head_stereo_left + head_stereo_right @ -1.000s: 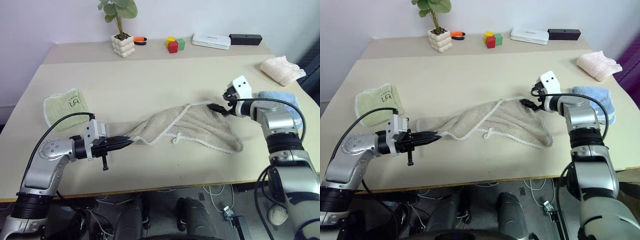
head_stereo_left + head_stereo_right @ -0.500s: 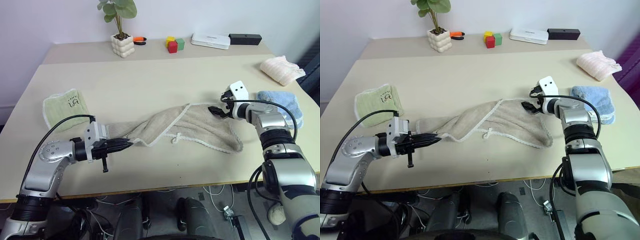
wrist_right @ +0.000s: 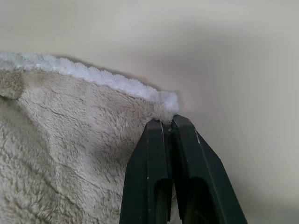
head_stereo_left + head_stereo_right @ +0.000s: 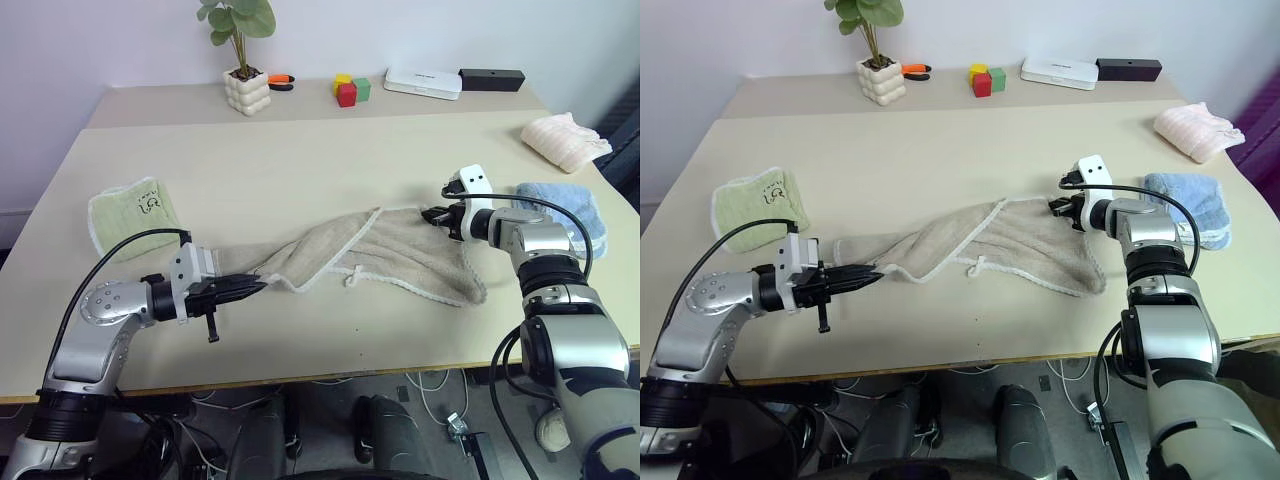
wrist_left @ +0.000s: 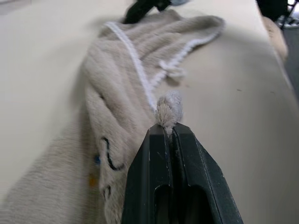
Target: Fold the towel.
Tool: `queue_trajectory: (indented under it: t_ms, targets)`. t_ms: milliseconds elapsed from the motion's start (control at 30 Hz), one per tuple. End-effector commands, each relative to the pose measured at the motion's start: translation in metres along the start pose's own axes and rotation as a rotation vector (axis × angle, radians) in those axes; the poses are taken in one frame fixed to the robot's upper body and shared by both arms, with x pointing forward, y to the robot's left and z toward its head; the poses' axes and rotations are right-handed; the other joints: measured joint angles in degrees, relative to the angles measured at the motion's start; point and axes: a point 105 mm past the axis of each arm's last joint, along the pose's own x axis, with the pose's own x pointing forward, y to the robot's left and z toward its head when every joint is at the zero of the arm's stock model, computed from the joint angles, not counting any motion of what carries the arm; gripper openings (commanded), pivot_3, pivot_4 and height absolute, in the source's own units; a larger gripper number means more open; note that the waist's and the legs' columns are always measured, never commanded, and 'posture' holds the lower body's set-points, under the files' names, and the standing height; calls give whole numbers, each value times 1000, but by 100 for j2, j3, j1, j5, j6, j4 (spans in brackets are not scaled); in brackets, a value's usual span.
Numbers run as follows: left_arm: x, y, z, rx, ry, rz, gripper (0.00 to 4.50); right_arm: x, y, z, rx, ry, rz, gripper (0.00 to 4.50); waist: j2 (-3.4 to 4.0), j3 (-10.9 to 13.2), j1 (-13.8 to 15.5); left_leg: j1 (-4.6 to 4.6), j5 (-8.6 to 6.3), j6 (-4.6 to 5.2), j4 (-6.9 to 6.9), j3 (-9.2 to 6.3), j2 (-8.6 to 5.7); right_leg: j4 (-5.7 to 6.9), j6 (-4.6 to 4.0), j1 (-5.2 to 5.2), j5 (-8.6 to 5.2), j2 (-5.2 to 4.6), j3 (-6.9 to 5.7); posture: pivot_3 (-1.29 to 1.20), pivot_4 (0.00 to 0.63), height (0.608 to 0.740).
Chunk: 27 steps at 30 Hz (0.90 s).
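Note:
The beige towel (image 4: 390, 250) with white corded edging lies stretched and bunched across the middle of the table. Dark lettering (image 5: 108, 161) shows on it near its left end. My left gripper (image 4: 252, 286) is shut on the towel's left corner, a tuft of cloth (image 5: 168, 108) sticking out between its black fingers. My right gripper (image 4: 436, 215) is shut on the towel's far right corner (image 3: 166, 111), right at the white edging. A small white loop (image 4: 353, 277) hangs from the near edge.
A small green folded towel (image 4: 132, 213) lies at the left, a light blue towel (image 4: 565, 205) and a pink one (image 4: 563, 139) at the right. Along the back stand a potted plant (image 4: 243, 60), coloured blocks (image 4: 350, 89), a white box (image 4: 423, 82) and a black box (image 4: 491, 78).
My right gripper, open a second ago above the towel's far right corner, has come down slightly and shut on that corner. The left gripper has kept its hold and place.

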Motion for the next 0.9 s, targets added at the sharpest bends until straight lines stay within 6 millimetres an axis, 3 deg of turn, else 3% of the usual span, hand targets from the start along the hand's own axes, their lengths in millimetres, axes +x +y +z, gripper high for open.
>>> queue_trajectory:
  t_ms: [33,67,133,167,300,400,500,567,667,733,800,900]
  targets:
    - [-1,29,14,-27,-82,132,0,-8,-14,27,-52,-113,-96,40,1,2,18,-2,3,-3,1,0,-1,0,4,-1,2,0,0,0,150,740]
    - [0,38,15,-20,-93,175,0,-10,-17,32,-58,-138,-115,40,0,2,13,-4,6,-6,2,0,-1,0,5,-2,3,0,0,0,150,740]
    - [0,80,18,2,-104,355,0,-15,-19,64,-43,-277,-145,40,1,3,15,-4,6,-6,1,3,-2,0,6,-2,3,0,1,0,150,740]
    - [1,102,29,16,-146,445,0,-18,-20,83,-52,-349,-167,40,1,6,28,-4,8,-6,2,2,-3,4,7,-1,4,2,0,0,150,740]
    - [10,161,72,60,-239,623,0,-22,-11,131,-93,-519,-208,40,-10,22,-8,-15,23,-19,10,6,-12,6,7,-7,6,14,-2,0,150,740]
    - [6,189,93,106,-251,734,0,-24,-3,156,-138,-593,-218,40,-12,21,-27,-12,23,-20,3,21,-13,3,10,-5,5,16,-4,0,150,740]
    - [-16,214,154,253,-318,870,0,-55,3,212,-176,-803,-268,40,-13,31,-39,-16,23,-22,-14,28,-15,0,21,-13,-3,16,-4,0,150,740]
    - [-28,217,174,308,-359,885,0,-73,2,229,-186,-901,-272,40,-14,39,-57,-43,25,-23,-14,33,-15,3,21,-39,-3,15,-2,0,150,740]
    - [-35,214,177,342,-363,843,0,-86,2,231,-227,-955,-243,40,-13,38,-91,-71,25,-23,-10,35,-15,3,22,-62,-3,15,-3,0,150,740]
    - [-43,209,168,351,-362,804,0,-92,6,223,-264,-983,-181,40,-14,38,-93,-70,25,-23,-8,36,-17,2,23,-59,-4,14,-3,0,150,740]
    - [-45,200,151,347,-340,719,0,-96,16,205,-361,-987,-114,40,-15,35,-105,-66,24,-22,-4,31,-16,3,23,-49,-4,14,-5,0,150,740]
    - [-41,178,113,312,-292,544,0,-90,34,157,-365,-911,35,40,-14,34,-121,-57,24,-22,3,25,-15,9,23,-39,-4,14,-7,0,150,740]
